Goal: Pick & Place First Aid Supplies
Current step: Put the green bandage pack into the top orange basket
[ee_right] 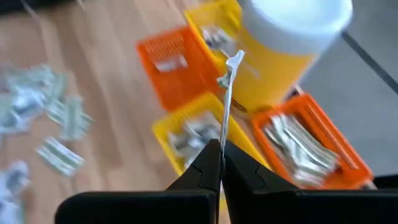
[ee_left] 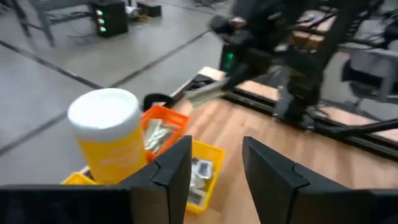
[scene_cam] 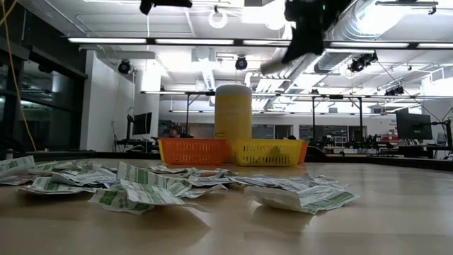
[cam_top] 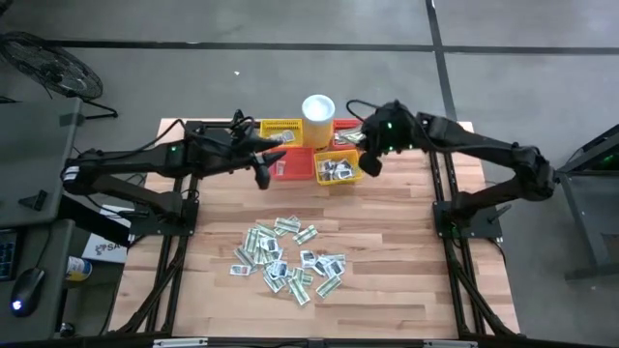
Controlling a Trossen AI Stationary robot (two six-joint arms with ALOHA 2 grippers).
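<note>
— Well, where do the first aid supplies (cam_top: 287, 258) lie?
— Mostly in a loose heap on the wooden table (cam_top: 387, 222), on the near side of the white cup (cam_top: 318, 108), well apart from it. One thin packet (ee_right: 229, 99) hangs pinched edge-on in the right gripper (ee_right: 221, 149), whose fingers are shut on it, above the yellow basket (cam_top: 338, 167) just beside the cup.
— And the other baskets?
— They cluster around the cup: an orange basket (ee_right: 166, 62) and another orange one (ee_right: 309, 146) with sachets inside, plus a second yellow basket (cam_top: 280, 129) touching the cup's side.
— What of the left gripper (ee_left: 217, 168)?
— It hovers by the cup too, above the orange basket, fingers parted and holding nothing.
</note>
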